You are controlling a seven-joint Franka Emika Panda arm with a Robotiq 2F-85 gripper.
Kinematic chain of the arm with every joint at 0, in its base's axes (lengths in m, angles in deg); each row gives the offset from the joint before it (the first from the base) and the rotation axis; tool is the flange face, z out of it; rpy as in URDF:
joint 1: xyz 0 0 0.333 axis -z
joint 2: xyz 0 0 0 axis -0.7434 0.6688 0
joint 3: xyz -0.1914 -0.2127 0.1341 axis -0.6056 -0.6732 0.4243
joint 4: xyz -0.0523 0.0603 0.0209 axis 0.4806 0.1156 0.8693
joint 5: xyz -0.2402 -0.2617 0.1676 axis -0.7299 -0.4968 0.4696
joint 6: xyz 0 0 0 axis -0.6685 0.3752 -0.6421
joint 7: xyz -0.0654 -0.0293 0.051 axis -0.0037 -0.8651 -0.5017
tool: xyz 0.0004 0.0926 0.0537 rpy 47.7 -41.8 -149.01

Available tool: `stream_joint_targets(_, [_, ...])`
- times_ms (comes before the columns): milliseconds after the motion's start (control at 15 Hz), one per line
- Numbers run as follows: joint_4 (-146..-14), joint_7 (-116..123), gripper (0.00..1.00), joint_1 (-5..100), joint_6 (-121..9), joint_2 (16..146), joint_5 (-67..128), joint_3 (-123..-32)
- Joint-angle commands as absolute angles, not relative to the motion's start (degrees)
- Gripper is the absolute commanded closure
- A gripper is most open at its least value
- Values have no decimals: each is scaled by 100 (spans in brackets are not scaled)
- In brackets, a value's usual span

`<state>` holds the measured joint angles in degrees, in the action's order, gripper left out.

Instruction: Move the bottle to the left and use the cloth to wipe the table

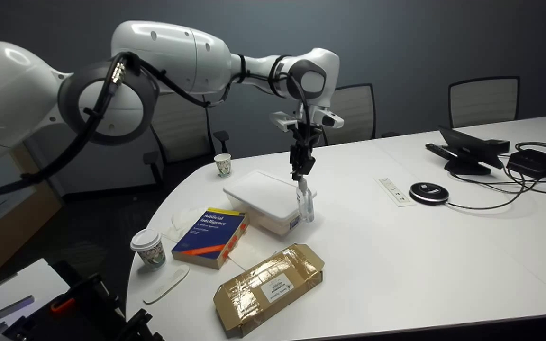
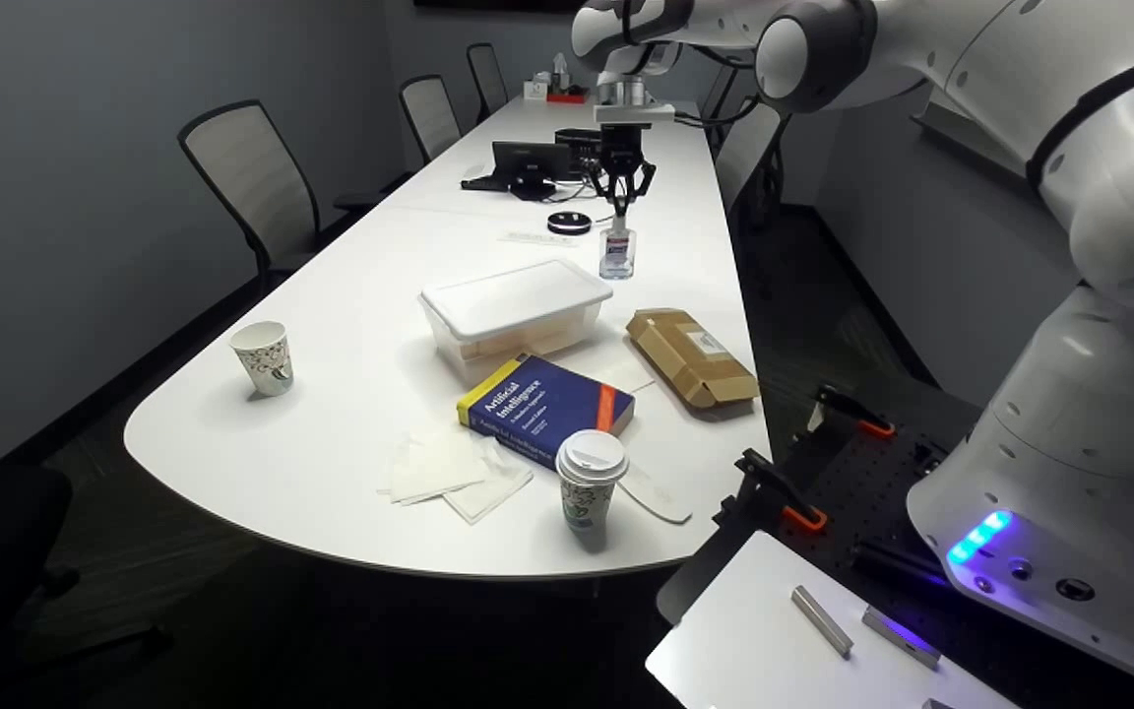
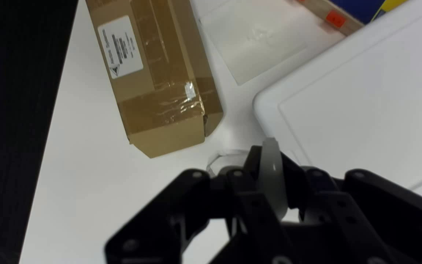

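A book lower than the gripper reads "Artificial Intelligence"; the arm reaches out, jaws down, narrowly pinching the bottle.

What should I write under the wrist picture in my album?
Seen from above: robot hand gripping the bottle, near a cardboard box and white lid.

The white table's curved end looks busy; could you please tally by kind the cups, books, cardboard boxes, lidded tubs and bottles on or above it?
Patterned paper cups: 2
Thick blue book: 1
Brown cardboard box: 1
White-lidded clear plastic tub: 1
Small clear bottle: 1
Total: 6
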<state>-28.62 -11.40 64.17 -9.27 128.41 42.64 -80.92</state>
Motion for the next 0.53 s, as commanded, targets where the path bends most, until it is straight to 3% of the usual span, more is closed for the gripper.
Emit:
stream_joint_targets(0, [-3090,-1577,97,6215,-256,12412,4210,-8159])
stream_joint_targets(467, [-3270,-1875,97,6046,341,12103,4310,-8094])
